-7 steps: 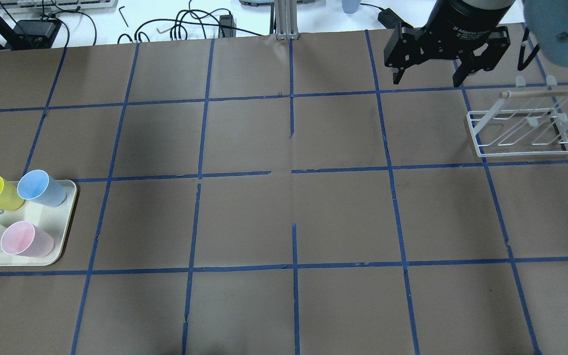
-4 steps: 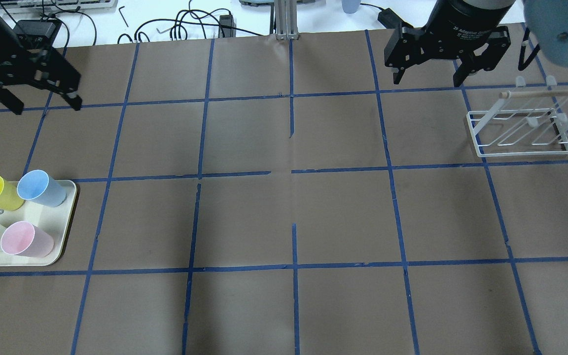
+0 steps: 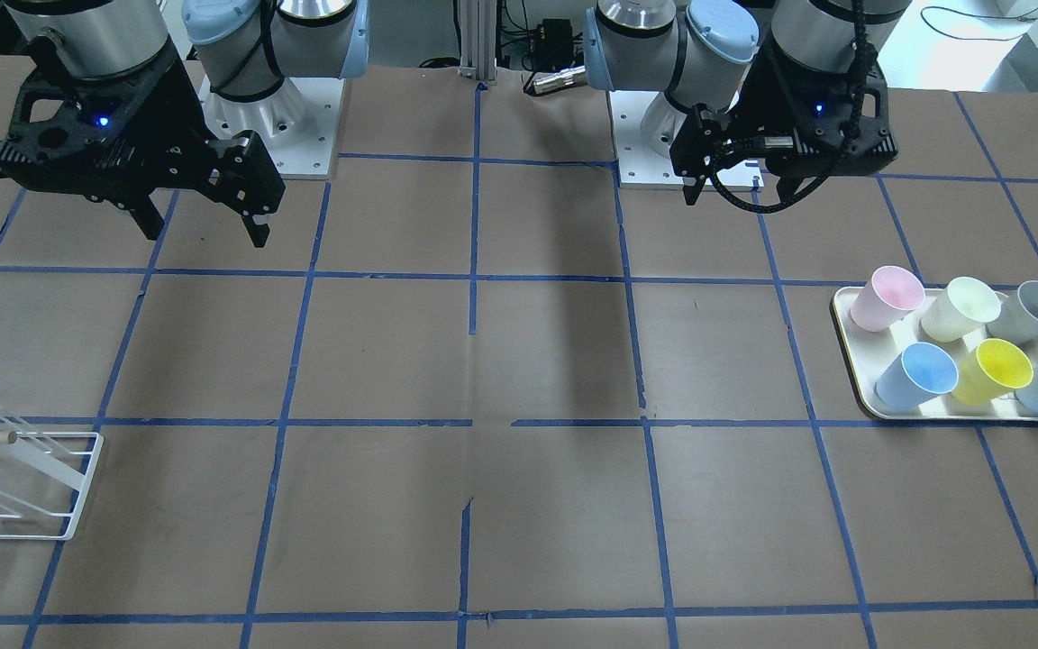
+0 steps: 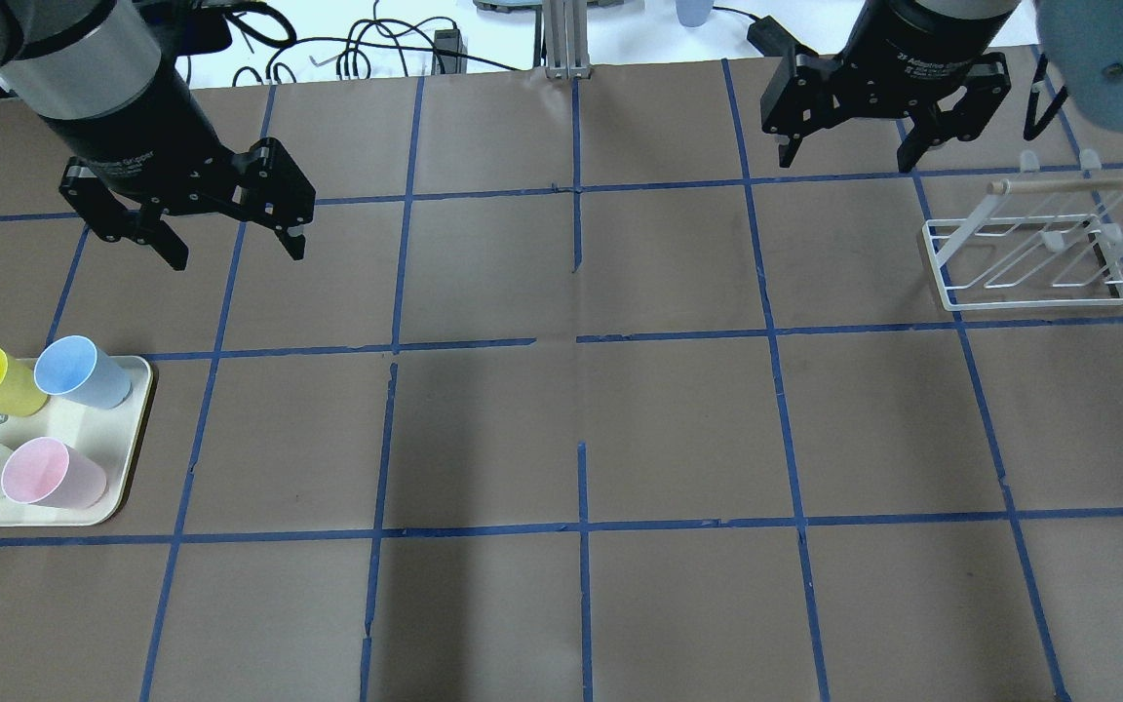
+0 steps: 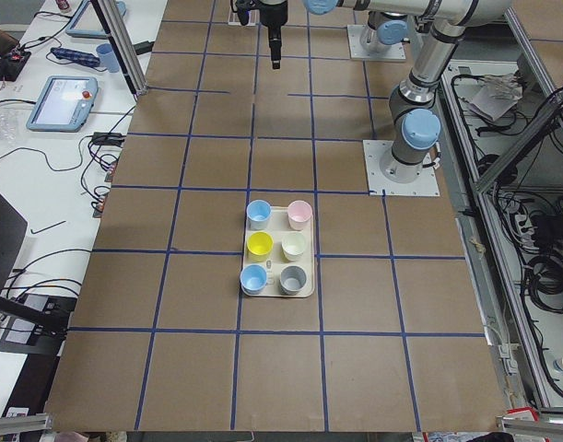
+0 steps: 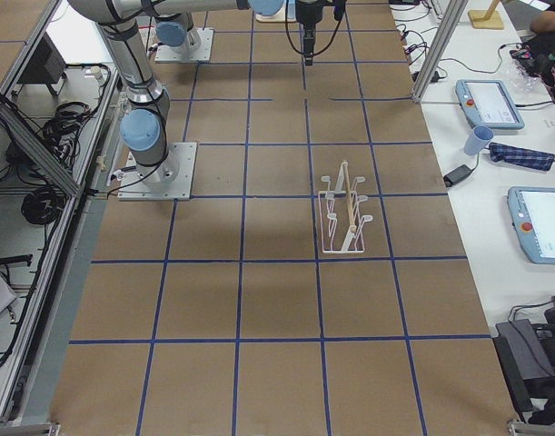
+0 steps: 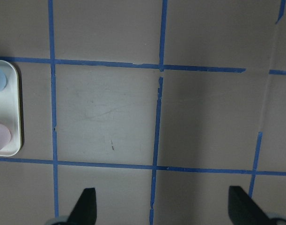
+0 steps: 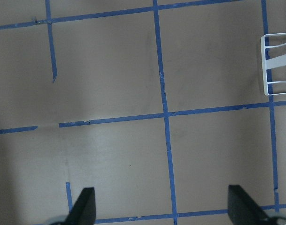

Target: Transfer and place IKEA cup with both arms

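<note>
The grey IKEA cup (image 3: 1033, 308) stands upright on the cream tray (image 3: 843, 311) with several pastel cups, at the tray's left corner on the robot's side. It also shows in the exterior left view (image 5: 293, 278) and is cut off in the overhead view. My left gripper (image 4: 236, 255) is open and empty, hanging above the table beyond the tray; the front view shows it too (image 3: 739, 194). My right gripper (image 4: 844, 163) is open and empty at the far right, near the rack, and it shows in the front view as well (image 3: 206, 234).
A white wire rack (image 4: 1029, 258) with a wooden rod stands on the right side of the table. The tray (image 4: 128, 458) holds yellow, blue, pink and pale green cups. Cables and tablets lie past the table's far edge. Blue tape grids the brown table.
My left arm has swung in from the left edge and now hangs over the table beyond the tray. The right arm has not moved.
</note>
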Controlling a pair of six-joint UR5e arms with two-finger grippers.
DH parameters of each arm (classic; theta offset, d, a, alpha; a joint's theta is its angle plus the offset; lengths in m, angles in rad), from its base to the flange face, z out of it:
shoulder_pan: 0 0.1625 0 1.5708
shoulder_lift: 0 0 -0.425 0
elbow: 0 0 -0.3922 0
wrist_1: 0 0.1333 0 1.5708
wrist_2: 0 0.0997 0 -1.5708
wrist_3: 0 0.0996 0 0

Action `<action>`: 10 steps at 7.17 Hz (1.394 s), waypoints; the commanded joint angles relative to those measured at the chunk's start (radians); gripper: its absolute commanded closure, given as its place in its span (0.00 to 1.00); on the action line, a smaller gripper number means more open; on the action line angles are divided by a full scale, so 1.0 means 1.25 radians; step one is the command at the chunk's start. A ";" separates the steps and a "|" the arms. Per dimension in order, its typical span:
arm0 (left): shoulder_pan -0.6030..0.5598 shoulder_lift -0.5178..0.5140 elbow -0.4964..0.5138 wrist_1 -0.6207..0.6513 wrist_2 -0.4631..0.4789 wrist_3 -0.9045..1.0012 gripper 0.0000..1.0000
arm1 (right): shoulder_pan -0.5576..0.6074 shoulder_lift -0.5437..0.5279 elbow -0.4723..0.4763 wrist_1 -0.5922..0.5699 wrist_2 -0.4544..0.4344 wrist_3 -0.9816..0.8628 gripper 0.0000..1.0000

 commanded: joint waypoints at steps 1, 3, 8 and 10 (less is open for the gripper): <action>0.004 -0.005 -0.002 0.084 -0.003 0.008 0.00 | 0.001 -0.001 0.000 0.000 -0.002 0.000 0.00; 0.033 -0.003 -0.002 0.086 -0.007 0.052 0.00 | 0.001 -0.001 0.000 0.000 -0.002 0.000 0.00; 0.035 -0.011 0.004 0.086 -0.009 0.053 0.00 | 0.001 -0.001 0.000 0.000 0.000 0.000 0.00; 0.035 -0.011 0.003 0.086 -0.009 0.053 0.00 | 0.001 -0.001 0.000 0.000 0.000 0.000 0.00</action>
